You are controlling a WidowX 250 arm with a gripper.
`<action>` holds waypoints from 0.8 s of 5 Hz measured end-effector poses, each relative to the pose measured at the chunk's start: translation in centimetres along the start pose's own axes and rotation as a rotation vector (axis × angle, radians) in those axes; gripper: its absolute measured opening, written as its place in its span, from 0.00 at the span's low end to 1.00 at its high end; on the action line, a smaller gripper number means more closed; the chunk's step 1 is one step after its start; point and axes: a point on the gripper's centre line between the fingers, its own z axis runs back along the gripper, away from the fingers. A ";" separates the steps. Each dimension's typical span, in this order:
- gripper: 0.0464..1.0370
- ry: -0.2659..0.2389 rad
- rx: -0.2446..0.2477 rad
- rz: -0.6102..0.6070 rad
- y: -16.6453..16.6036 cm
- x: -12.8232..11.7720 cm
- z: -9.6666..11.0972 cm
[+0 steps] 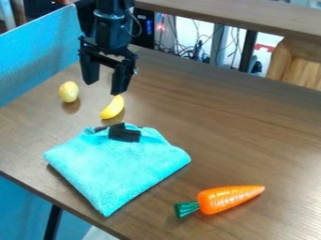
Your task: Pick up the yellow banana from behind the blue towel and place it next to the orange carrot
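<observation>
Gripper [105,86] released, empty, beyond folded turquoise cloth [119,164]; toy banana [113,108] just past cloth's far edge; toy carrot [229,199] right of cloth. Any toy banana grip likely steadiest across middle, fingers straddling evenly.

The top edge cuts off the arm [111,28], and cables [198,52] beyond the table [251,140] blur together.
</observation>
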 end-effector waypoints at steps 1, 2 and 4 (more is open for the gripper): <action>0.96 0.045 -0.010 -0.007 -0.3 -0.1 -1.5; 0.96 0.017 -0.016 -0.015 -0.3 0.5 -1.5; 0.96 0.033 -0.002 -0.006 0.1 2.2 -3.0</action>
